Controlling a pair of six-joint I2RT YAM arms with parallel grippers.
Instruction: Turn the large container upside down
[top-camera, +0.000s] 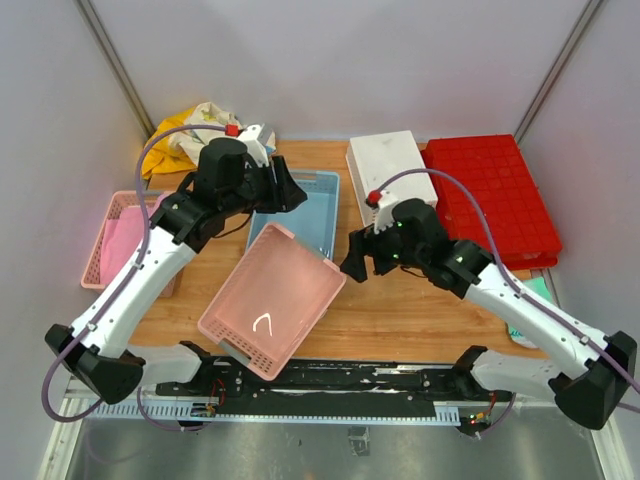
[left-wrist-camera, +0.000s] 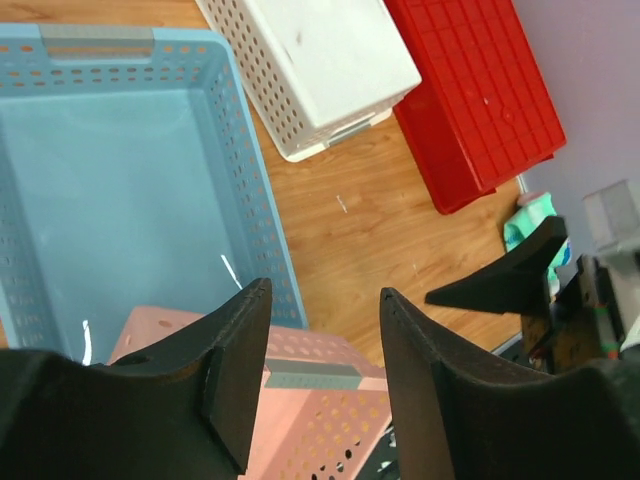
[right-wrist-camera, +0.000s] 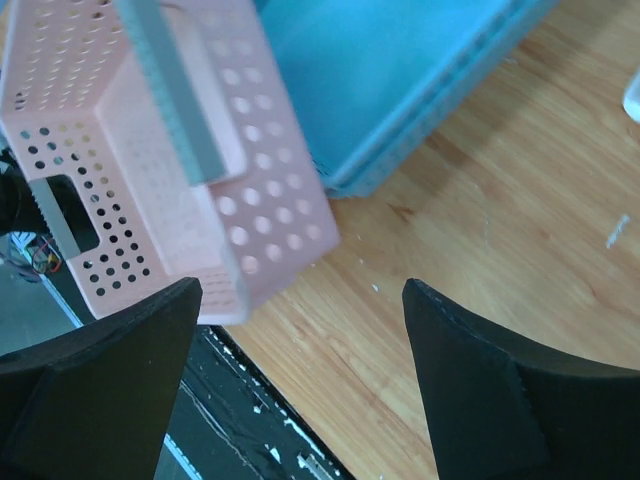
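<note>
A big red box lies at the far right corner of the worktop (top-camera: 400, 310) when you look from above. Its grid side faces up. A white basket (top-camera: 392, 165) sits just beside it on its left, flat side up. A blue basket (top-camera: 305, 220) sits in the far middle, open side up. The large container, a pink basket (top-camera: 272, 300), lies slanted in the near middle, and its far corner covers the near edge of the blue basket. The left gripper (top-camera: 290, 198) hangs over the blue basket. The right gripper (top-camera: 355, 262) is just beside the pink basket's right corner. Another pink basket (top-camera: 118, 235) sits at the left edge. A yellow cloth (top-camera: 185, 135) is at the far left corner.

From the left wrist, the left gripper (left-wrist-camera: 323, 292) has its 2 fingers apart and holds nothing. Under them are the blue basket (left-wrist-camera: 120, 200) and the pink basket (left-wrist-camera: 320, 420). The red box (left-wrist-camera: 475, 100) is well apart from them at the top right, grid side up. The white basket (left-wrist-camera: 320, 60) is close beside it. A black finger (left-wrist-camera: 505, 285) of the right gripper pokes in from the right.

From the right wrist, the right gripper (right-wrist-camera: 300, 288) is spread wide, with nothing between its 2 fingers. Below it is bare worktop (right-wrist-camera: 480, 250). The pink basket (right-wrist-camera: 150, 150) is at the top left, and the blue basket (right-wrist-camera: 400, 80) is behind it.
</note>
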